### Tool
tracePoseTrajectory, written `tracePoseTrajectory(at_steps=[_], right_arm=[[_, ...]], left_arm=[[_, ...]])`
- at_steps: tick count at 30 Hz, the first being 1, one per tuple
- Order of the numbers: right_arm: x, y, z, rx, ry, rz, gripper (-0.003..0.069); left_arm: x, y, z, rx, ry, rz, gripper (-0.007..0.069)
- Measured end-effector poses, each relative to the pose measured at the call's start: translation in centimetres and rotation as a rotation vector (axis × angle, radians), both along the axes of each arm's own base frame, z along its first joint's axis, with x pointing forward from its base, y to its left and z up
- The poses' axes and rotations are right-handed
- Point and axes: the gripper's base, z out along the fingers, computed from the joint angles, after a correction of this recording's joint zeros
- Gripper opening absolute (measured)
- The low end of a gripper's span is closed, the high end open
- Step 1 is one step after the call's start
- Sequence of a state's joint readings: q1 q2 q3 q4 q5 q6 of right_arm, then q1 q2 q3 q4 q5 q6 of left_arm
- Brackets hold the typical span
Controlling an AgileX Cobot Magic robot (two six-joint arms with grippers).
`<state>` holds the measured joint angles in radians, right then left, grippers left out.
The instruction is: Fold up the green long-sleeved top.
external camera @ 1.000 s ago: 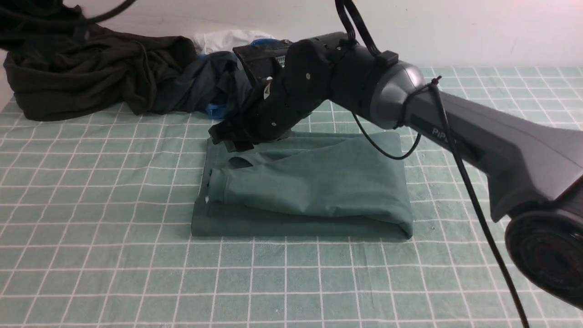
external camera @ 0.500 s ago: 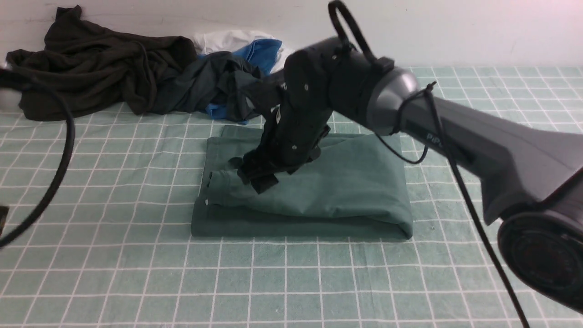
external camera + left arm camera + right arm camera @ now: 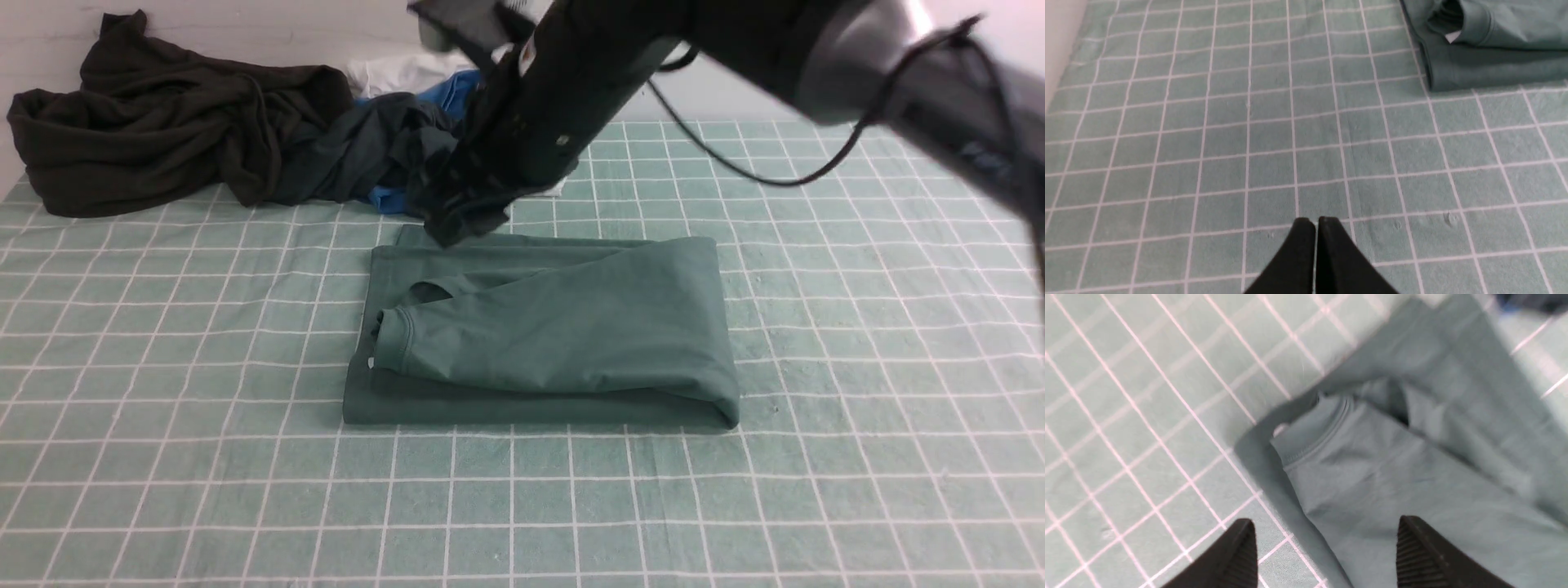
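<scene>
The green long-sleeved top (image 3: 547, 335) lies folded into a rectangle at the middle of the table, one cuffed sleeve laid across it with the cuff (image 3: 392, 336) at its left end. It also shows in the right wrist view (image 3: 1396, 473) and at a corner of the left wrist view (image 3: 1490, 45). My right gripper (image 3: 457, 220) hangs above the top's far left corner, open and empty (image 3: 1327, 535). My left gripper (image 3: 1314, 222) is shut and empty over bare cloth left of the top; it is out of the front view.
A checked green cloth (image 3: 204, 457) covers the table. At the back left lies a very dark blackish-green garment (image 3: 163, 122), with a dark teal garment (image 3: 367, 155) and blue and white clothes (image 3: 457, 86) beside it. A white wall runs behind.
My right arm has lifted up and back off the folded top, from hovering above the sleeve to hanging above its far left corner. The left arm's cable has left the front view.
</scene>
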<state>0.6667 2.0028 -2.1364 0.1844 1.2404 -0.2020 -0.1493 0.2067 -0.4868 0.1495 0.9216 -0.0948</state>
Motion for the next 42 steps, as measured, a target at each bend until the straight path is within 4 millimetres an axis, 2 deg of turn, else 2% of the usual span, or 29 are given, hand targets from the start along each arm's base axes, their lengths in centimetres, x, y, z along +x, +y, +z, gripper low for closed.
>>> tracePoseTrajectory(at_steps=[1,3,8,9,12,13,14,15,16,18,20,24,30,35,42], right_arm=[[-0.9,-0.8,1.6,0.014,-0.025,0.001,0.039],[-2.2,-2.4,3.1,0.02,-0.04,-0.002,0.0353],[-5.8,-7.2,4.6,0.02,-0.048,-0.048,0.0248],[-6.2,-7.7,4.0,0.014,-0.038,-0.057,0.023],[-9.0,-10.6,4.8,0.069,-0.096,-0.105,0.0167],[-9.3,-11.0,4.6,0.076,-0.102,-0.115,0.016],[-11.1,-12.4,5.2,0.116,-0.151,-0.132,0.0132],[-12.2,-13.1,5.1,0.14,-0.18,-0.141,0.0115],[-12.5,-13.3,5.5,0.152,-0.195,-0.142,0.0113],[-15.2,-15.2,5.8,0.213,-0.272,-0.158,0.008],[-17.7,-17.0,5.7,0.262,-0.335,-0.167,0.0055],[-21.1,-19.2,5.0,0.317,-0.406,-0.176,0.0025],[-23.8,-21.0,2.8,0.333,-0.411,-0.185,0.0016],[-25.0,-21.6,2.0,0.312,-0.377,-0.179,0.0013],[-25.3,-21.8,1.7,0.306,-0.353,-0.186,-0.0011]], left_arm=[[-0.4,0.1,0.0,-0.001,-0.023,-0.002,-0.0003],[-0.9,0.1,0.1,-0.004,-0.061,-0.003,-0.0003],[-1.6,0.2,0.2,-0.01,-0.103,-0.004,-0.0003],[-1.6,0.2,0.2,-0.01,-0.104,-0.004,-0.0003],[-1.6,0.2,0.2,-0.01,-0.105,-0.004,-0.0003],[-1.6,0.2,0.2,-0.01,-0.105,-0.004,-0.0003],[-1.6,0.2,0.2,-0.01,-0.105,-0.004,-0.0003],[-1.6,0.2,0.2,-0.01,-0.105,-0.004,-0.0003],[-1.6,0.2,0.2,-0.01,-0.105,-0.004,-0.0003],[-1.6,0.2,0.2,-0.01,-0.105,-0.004,-0.0003],[-1.6,0.2,0.2,-0.012,-0.105,-0.003,-0.0003],[-1.6,0.2,0.2,-0.012,-0.105,-0.003,-0.0003],[-1.6,0.2,0.2,-0.012,-0.105,-0.003,-0.0003],[-1.6,0.2,0.2,-0.012,-0.105,-0.003,-0.0003],[-1.6,0.2,0.2,-0.013,-0.105,-0.003,-0.0003]])
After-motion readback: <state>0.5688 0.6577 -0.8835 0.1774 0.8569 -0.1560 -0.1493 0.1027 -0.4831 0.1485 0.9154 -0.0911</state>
